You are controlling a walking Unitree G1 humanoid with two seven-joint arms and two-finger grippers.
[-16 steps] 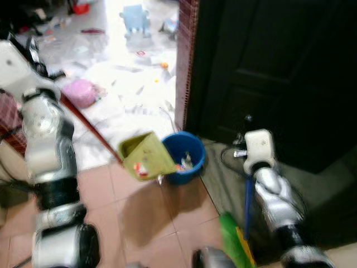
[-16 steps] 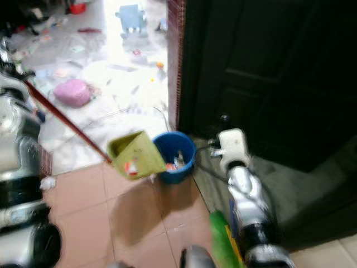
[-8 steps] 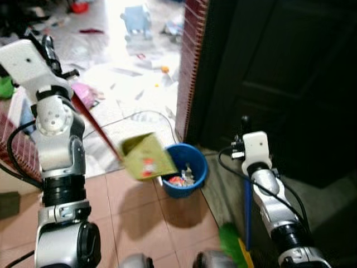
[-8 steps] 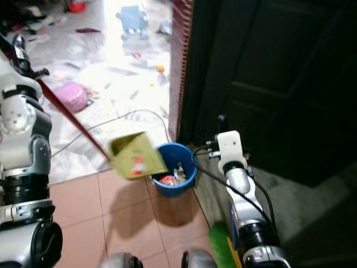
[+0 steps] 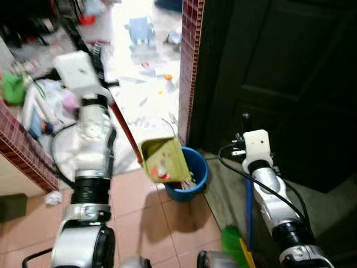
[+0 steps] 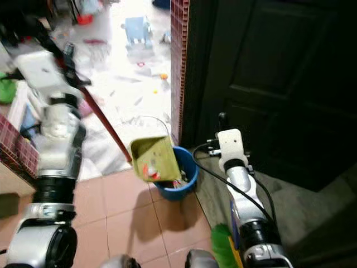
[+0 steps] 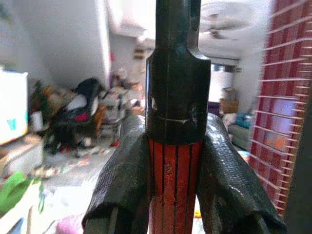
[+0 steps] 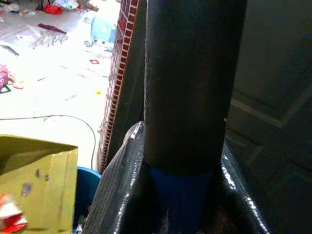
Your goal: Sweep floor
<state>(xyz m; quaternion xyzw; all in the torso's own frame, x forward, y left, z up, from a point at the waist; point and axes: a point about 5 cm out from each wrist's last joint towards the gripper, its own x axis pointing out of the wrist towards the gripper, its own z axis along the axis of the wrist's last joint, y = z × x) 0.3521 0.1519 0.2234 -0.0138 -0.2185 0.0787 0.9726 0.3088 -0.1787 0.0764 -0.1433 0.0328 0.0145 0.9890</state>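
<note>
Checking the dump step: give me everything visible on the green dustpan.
The dustpan is a yellow-green, plastic-looking box scoop on a long red handle. It hangs tilted above the rim of the blue bucket, with red-and-white litter on its inner face. The left gripper is shut on the handle's upper end, where red meets a black grip. Whether the pan touches the bucket cannot be told.

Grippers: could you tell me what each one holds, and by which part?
Left gripper: red-handled yellow-green dustpan, by its handle. Right gripper: blue-handled green broom, by its handle.
</note>
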